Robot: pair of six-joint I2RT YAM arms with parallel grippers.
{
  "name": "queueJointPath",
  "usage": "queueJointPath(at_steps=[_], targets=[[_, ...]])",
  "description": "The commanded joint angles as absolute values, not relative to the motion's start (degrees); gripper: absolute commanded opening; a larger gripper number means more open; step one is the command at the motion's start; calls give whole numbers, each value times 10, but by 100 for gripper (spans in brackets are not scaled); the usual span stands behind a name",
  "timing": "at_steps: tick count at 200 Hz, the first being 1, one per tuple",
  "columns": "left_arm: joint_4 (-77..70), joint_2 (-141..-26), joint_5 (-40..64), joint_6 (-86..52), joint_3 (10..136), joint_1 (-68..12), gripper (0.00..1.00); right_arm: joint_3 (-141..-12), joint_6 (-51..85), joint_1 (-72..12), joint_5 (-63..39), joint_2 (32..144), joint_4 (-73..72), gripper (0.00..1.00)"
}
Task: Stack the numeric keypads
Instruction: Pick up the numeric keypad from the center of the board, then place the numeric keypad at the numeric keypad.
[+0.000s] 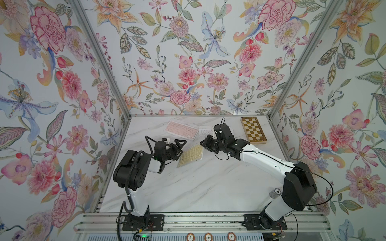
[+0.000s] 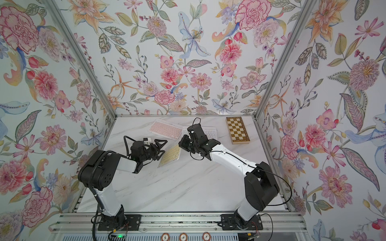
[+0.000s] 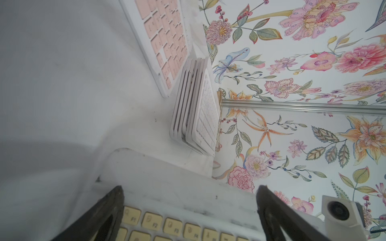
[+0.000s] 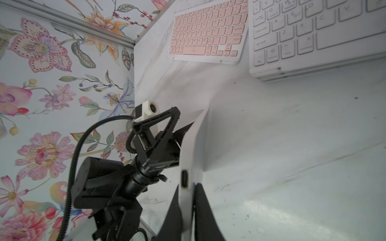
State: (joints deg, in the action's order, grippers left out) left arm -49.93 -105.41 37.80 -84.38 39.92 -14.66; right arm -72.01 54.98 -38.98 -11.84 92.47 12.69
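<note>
Pinching the yellow keypad (image 1: pixel 190 155) by its thin edge with the right gripper (image 4: pixel 189 192), jaws clenched on the white frame just beside the port. Straddling the opposite edge with the left gripper (image 3: pixel 190 188), jaws spread wide around the top key row; cannot tell whether touching. Holding it tilted between the two sets of jaws over the marble table (image 1: pixel 198 187). Facing a white-topped stack of keypads (image 3: pixel 194 108) ahead of both sets of jaws, with a pink keypad (image 1: pixel 181 130) just beside it and a wooden chessboard (image 1: pixel 253 130) farther out past the right jaws.
</note>
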Motion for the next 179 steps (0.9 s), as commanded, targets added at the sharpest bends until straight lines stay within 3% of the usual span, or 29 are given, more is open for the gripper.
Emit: queueJointPath(at_steps=[1, 37, 83, 122, 179], targets=[[-373, -1018, 413, -771, 498, -154, 99, -768, 453, -349, -179, 921, 125, 4], [-241, -1053, 415, -703, 678, -157, 99, -802, 371, -220, -306, 927, 125, 0], [-112, -1181, 395, -624, 900, -178, 99, -825, 346, -80, -441, 982, 83, 0], [-38, -1288, 387, -587, 1050, -201, 99, -861, 339, -27, -514, 1062, 65, 2], [-6, -1365, 386, -573, 1114, -216, 100, -902, 349, 0, -572, 1148, 31, 4]])
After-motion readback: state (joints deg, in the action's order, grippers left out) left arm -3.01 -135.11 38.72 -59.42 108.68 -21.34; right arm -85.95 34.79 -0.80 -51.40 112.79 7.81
